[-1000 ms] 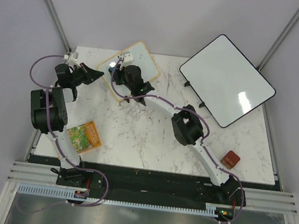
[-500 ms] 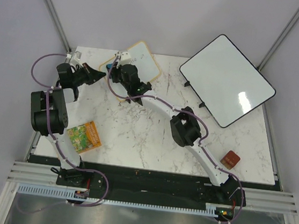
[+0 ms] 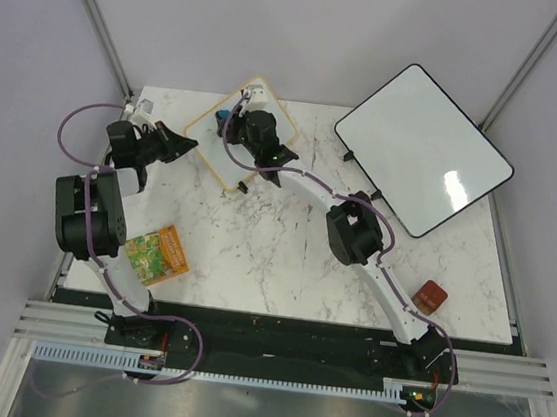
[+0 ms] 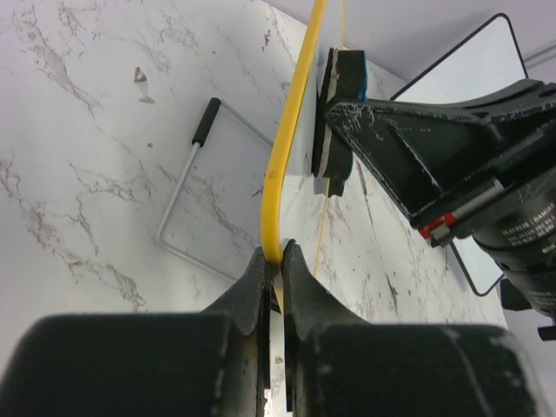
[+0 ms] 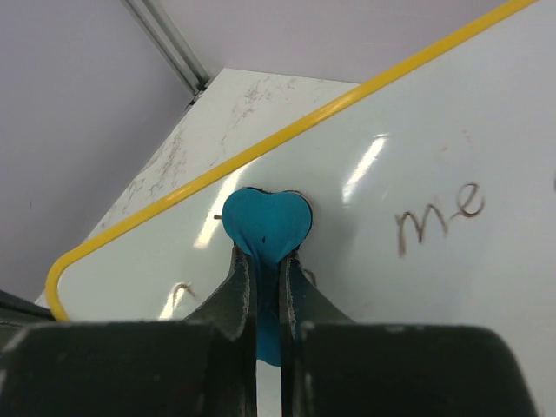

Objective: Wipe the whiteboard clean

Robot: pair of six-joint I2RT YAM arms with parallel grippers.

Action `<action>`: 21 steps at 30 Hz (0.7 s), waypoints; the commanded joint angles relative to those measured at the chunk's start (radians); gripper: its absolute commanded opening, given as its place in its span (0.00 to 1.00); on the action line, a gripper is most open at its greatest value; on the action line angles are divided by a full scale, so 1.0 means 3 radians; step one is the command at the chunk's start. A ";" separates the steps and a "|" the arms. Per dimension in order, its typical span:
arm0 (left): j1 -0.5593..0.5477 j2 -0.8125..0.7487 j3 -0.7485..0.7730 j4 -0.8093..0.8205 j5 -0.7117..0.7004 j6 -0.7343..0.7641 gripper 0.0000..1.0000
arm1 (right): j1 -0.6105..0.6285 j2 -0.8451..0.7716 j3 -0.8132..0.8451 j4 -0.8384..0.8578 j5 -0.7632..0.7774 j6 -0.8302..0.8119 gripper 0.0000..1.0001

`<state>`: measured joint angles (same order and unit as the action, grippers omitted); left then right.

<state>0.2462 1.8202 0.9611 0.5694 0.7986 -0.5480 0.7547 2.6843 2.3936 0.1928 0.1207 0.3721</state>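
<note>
The small yellow-framed whiteboard (image 3: 211, 145) stands propped up at the back of the table. My left gripper (image 3: 187, 143) is shut on its frame, and in the left wrist view the yellow edge (image 4: 294, 130) runs up from between my left gripper's jaws (image 4: 274, 257). My right gripper (image 3: 236, 119) is shut on a blue heart-shaped eraser (image 5: 266, 224) and presses it against the whiteboard face (image 5: 452, 130). Dark handwriting (image 5: 439, 215) shows to the eraser's right, with fainter strokes to its left. Seen edge-on, the eraser (image 4: 340, 113) lies flat on the board.
A larger black-framed blank whiteboard (image 3: 424, 150) stands at the back right. A colourful box (image 3: 156, 255) lies near the left arm, and a reddish-brown block (image 3: 429, 296) sits at the front right. The board's wire stand (image 4: 178, 204) rests on the marble behind it.
My right gripper has slid the eraser across the board, from its lower left part up towards the far corner. My left gripper has kept its hold on the frame.
</note>
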 commanded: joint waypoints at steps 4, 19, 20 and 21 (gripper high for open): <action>-0.0125 -0.0162 -0.0126 -0.0277 0.0396 0.0369 0.02 | -0.0276 0.0139 -0.0186 -0.0326 0.0048 0.0273 0.00; -0.0202 -0.0131 -0.0090 -0.0333 0.0375 0.0456 0.02 | 0.0199 -0.0214 -0.0682 -0.0228 -0.0510 -0.0519 0.00; -0.0207 -0.0131 -0.0095 -0.0333 0.0375 0.0461 0.02 | 0.0235 -0.0224 -0.0687 -0.0254 -0.0540 -0.0565 0.00; -0.0217 -0.0126 -0.0095 -0.0343 0.0375 0.0466 0.02 | 0.0265 -0.0229 -0.0682 -0.0274 -0.0576 -0.0611 0.00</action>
<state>0.2413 1.8091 0.9527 0.5411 0.7956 -0.5316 0.7250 2.6156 2.2314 0.2462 0.0528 0.2932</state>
